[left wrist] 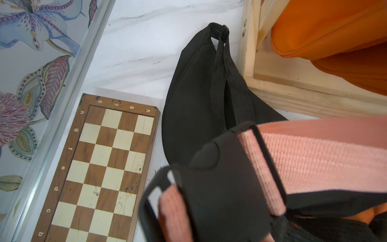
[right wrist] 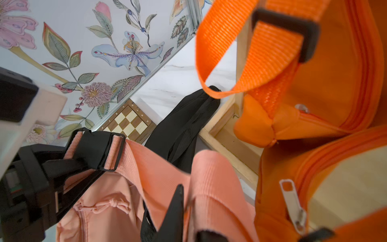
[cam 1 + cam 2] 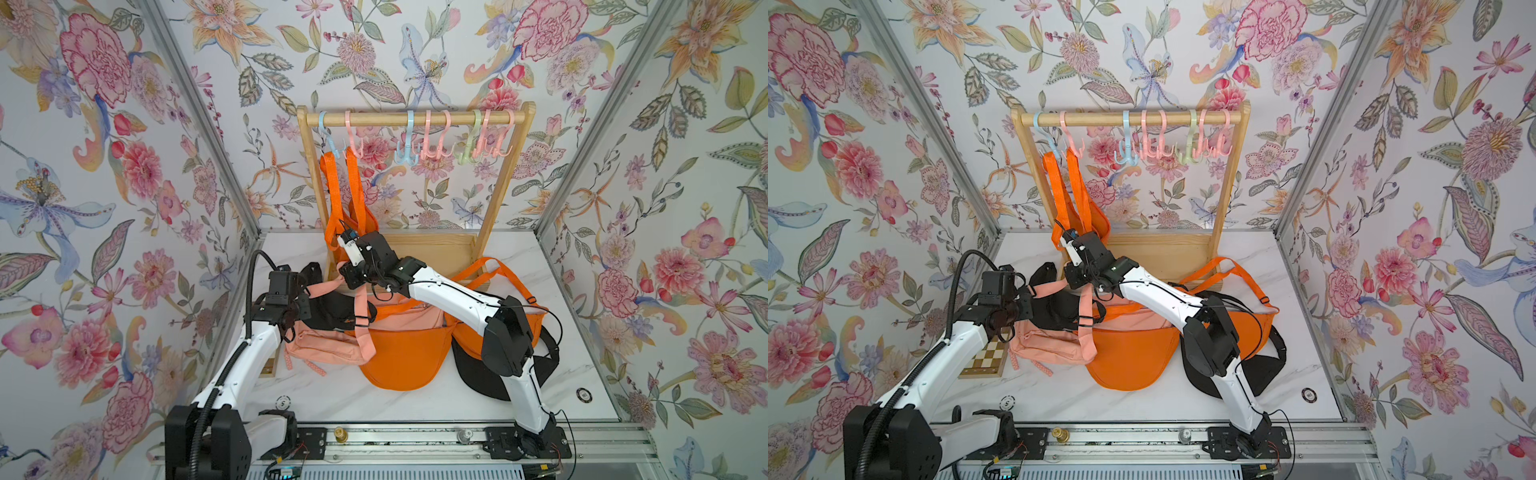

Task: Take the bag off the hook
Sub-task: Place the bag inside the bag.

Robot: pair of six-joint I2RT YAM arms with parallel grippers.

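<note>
L end effector (image 3: 303,307) closed on salmon-pink webbing strap (image 3: 328,286); R end effector (image 3: 353,276): can't tell. Orange fabric bag (image 3: 363,218) hangs just above R, its loops seemingly on pale-blue plastic hook (image 3: 332,143) & pink plastic hook (image 3: 353,141). Raise each loop clear of the tip before pulling away.

Your left arm (image 3: 245,357) reaches up from its base with the wrist tilted downward. The left gripper (image 2: 88,164) has its fingers pinched on a pink strap (image 2: 146,163) at the buckle. Your right arm (image 3: 449,293) stretches across toward it, elbow raised. The right gripper (image 3: 353,277) shows one finger (image 2: 178,209) clearly, the other mostly hidden.
</note>
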